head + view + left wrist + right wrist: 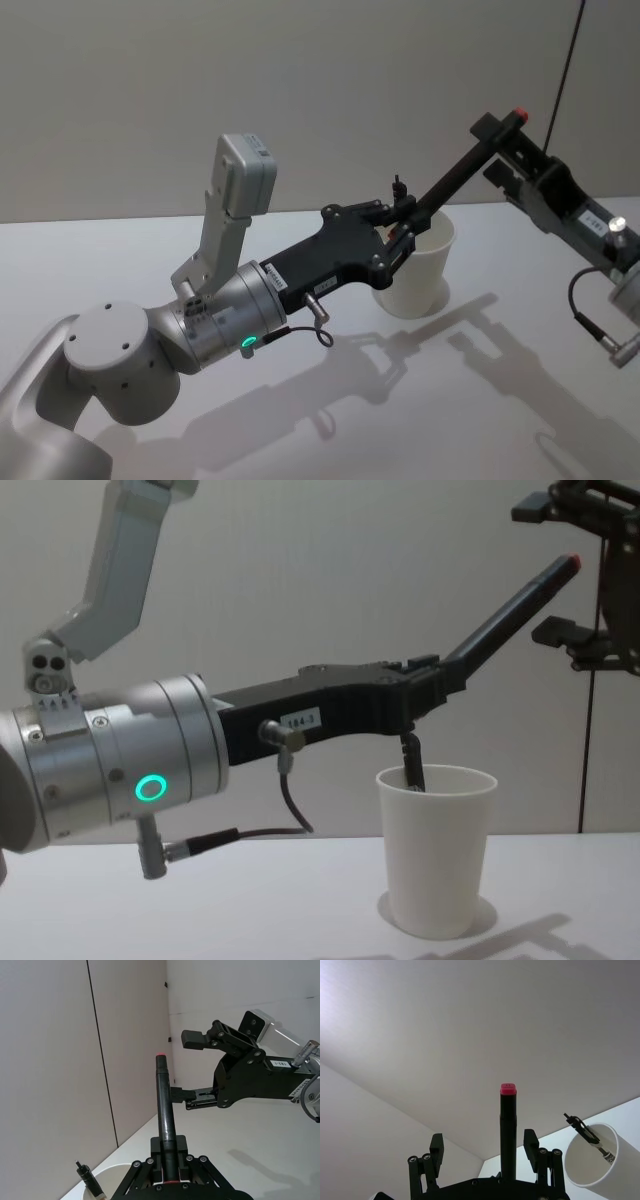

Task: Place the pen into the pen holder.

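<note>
We see the pen (pixel 462 168), a black barrel with a red end, clamped low down in the left gripper (pixel 400 228). Its fingers are closed on the barrel just above the pen holder (pixel 425 272). The pen slants up and to the right, red end highest. The right gripper (pixel 492 150) stands at that upper end with its jaws spread wide, one finger on each side of the barrel and a gap between. We judge that it holds nothing.

The holder, a white paper cup, stands upright on the table (pixel 120 260), right of centre. A second, thinner pen (pixel 411 762) already sits in it, poking above the rim on the left side.

We judge the pen to be light and rigid, so it will not bend. Its smooth barrel could slip or swivel between the pads, the more so when held this low with most of its length above the grip. A hold across the barrel nearer the middle would be steadier. We cannot see how much of the pen sticks out below the fingers.

The cup looks thin-walled and light, so a nudge at the rim could tip or slide it. The pen should be brought nearer upright and lowered into the open mouth, clear of the other pen.
</note>
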